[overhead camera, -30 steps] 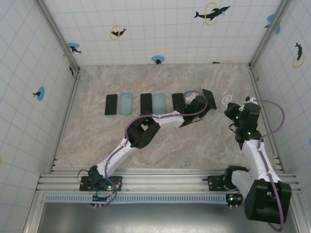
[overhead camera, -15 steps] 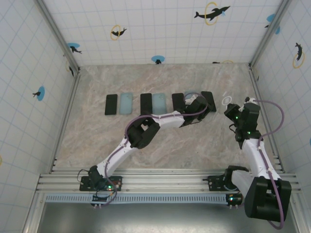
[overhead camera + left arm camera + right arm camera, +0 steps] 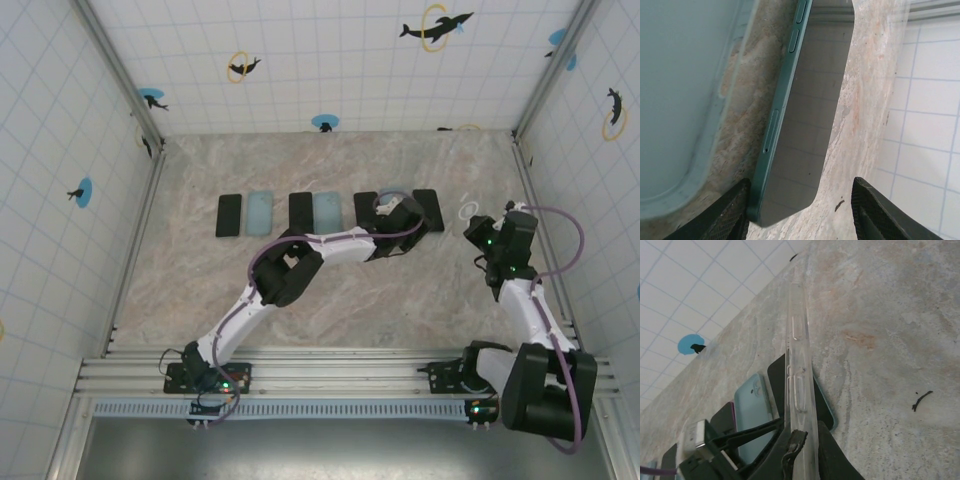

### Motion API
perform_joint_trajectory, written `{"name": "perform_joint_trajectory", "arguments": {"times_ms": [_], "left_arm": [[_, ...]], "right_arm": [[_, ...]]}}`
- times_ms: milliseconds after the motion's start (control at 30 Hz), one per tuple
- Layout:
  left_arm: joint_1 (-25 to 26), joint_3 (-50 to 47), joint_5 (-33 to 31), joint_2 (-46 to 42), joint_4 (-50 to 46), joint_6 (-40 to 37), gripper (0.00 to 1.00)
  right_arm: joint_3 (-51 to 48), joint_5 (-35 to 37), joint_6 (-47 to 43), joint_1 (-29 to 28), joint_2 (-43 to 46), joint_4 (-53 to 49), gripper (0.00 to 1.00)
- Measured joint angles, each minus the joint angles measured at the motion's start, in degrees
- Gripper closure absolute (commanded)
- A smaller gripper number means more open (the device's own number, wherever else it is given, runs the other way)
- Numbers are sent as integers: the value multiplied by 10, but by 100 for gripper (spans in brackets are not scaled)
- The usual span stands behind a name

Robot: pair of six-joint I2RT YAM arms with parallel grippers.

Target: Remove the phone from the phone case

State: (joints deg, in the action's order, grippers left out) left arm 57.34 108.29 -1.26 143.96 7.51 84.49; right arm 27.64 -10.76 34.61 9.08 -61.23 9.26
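Left pincer stands roughly half open, low over the marble-patterned desk, with nothing in its grip. A dark green phone with a black glass face lies flat between its fingertips. The phone's green edge is hard by the left-hand pad, and bare stone shows before the other pad. Just outside that left-hand pad lies a pale blue case, close alongside the phone, with only a strip of desk between them.

Off to the left pincer's right, the right pincer is closed tight on the rim of a clear plastic phone case. The case stands edge-on, straight out ahead of its fingertips. Beyond the left pincer's other side runs a row of black phones and pale blue cases.

By the look of it, phone and case are already apart, and the step in hand is leaving the phone lying cleanly. That likely calls for spreading the left pincer wider, so the near pad stands free of the green edge. It should then rise straight up rather than swing sideways. A sideways drag could slide the smooth phone into the pale blue case beside it. The clear case looks thin and springy, so the right pincer should probably hold firm and bring it down onto bare desk on its own side, well away from the phone.
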Motion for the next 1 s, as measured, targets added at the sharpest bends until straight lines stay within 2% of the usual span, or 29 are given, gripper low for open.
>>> {"name": "perform_joint_trajectory", "arguments": {"times_ms": [433,633,1000], "left_arm": [[0,-35,5,-26,-2,-8,43],[0,-48,4,-56,-2,-38,42],[0,-72,4,-134,9,-86,40]], "right_arm": [[0,-107,-26,52,-187,125,96],[24,-155,-29,68,-268,169,95],[83,-204,-11,71,-350,231,91]]}}
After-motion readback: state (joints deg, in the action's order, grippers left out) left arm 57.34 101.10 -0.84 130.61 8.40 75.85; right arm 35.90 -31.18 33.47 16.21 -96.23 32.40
